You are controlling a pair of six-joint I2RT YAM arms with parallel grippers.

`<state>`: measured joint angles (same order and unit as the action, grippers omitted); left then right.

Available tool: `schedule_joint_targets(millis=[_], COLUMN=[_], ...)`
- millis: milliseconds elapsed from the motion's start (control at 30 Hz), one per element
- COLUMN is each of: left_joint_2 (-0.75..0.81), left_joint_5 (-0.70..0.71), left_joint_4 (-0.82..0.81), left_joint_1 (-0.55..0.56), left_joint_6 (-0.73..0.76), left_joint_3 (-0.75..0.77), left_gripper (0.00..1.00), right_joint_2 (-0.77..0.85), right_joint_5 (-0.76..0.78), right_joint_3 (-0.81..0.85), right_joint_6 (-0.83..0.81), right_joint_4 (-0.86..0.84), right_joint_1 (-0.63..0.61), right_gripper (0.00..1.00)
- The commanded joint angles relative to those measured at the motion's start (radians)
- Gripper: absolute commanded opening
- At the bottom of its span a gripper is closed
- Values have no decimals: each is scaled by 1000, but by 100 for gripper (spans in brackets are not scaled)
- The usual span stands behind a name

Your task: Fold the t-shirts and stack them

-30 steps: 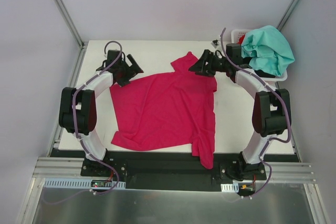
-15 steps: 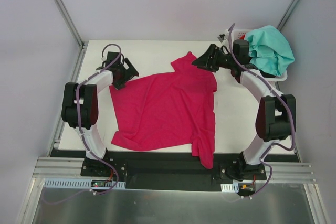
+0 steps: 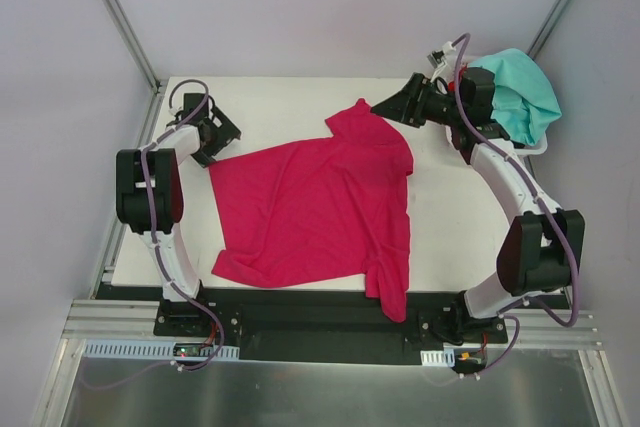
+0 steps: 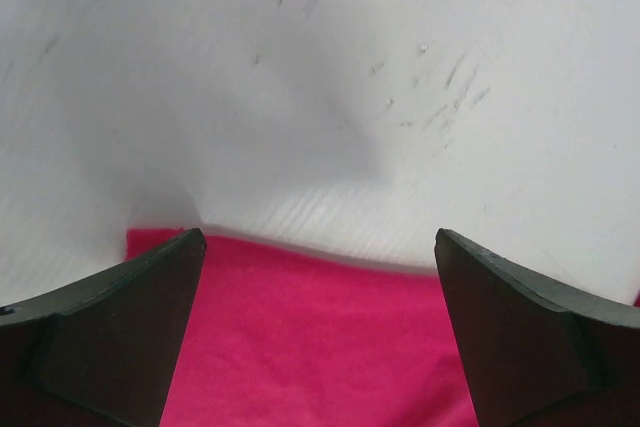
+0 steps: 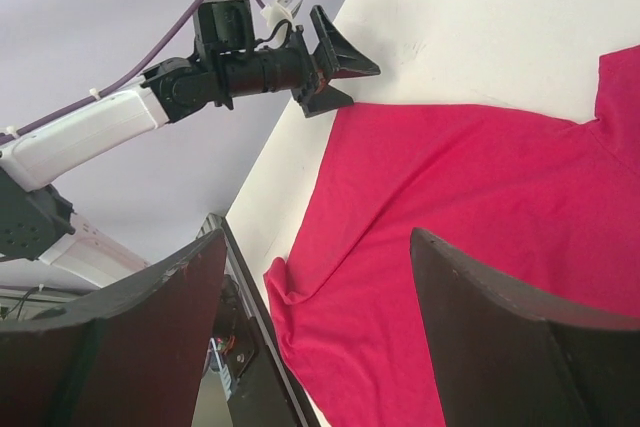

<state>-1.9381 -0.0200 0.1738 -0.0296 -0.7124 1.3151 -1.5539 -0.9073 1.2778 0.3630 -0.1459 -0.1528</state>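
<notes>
Pink shirt [image 3: 320, 207] lay spread, unfolded, on tabletop [image 3: 280, 107]; teal shirt [image 3: 520, 97] sat in basket [image 3: 538, 146]; nothing stacked; left claw [image 3: 222, 139] and right claw [image 3: 385, 107] gaped wide, empty.

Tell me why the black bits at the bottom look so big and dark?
Left wrist view: the jaws sit right by the lens, so they look huge and dark; a grey shadow dims the table above the pink t-shirt. Right wrist view: same looming jaws, yet the far left arm looks sharp.
</notes>
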Motion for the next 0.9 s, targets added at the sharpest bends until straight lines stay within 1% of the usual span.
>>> schedule_joint_targets(millis=[0,200,300,367,467,567,633,700,800,867], left_joint_2=[-45,-122,-139,-113,-46,17,79,147,194,195], left_joint_5=[32,29,22,22,25,22,-4,-11,-12,-6], left_joint_4=[18,23,50,55,61,133,156,155,156,155], left_joint_1=[-26,-29,-35,-30,-27,-29,-27,-24,-12,-7], left_joint_6=[30,36,28,24,54,47,13,-8,-21,-25], left_joint_3=[78,163,216,213,222,243,214,130,38,-13], left_gripper=[99,99,99,99,99,99,99,99,99,99], right_joint_2=[64,97,107,107,103,95,100,110,132,147], right_joint_5=[-34,-44,-50,-51,-50,-32,-33,-30,-33,-31], right_joint_3=[-8,-15,-18,-20,-29,-46,-57,-60,-69,-78], right_joint_6=[11,17,7,-4,-4,1,19,17,19,8], right_joint_4=[-46,-46,-43,-41,-43,-49,-63,-63,-54,-43], right_joint_1=[7,13,13,12,13,9,2,-8,-13,-13], right_gripper=[78,78,78,78,78,78,78,78,78,78])
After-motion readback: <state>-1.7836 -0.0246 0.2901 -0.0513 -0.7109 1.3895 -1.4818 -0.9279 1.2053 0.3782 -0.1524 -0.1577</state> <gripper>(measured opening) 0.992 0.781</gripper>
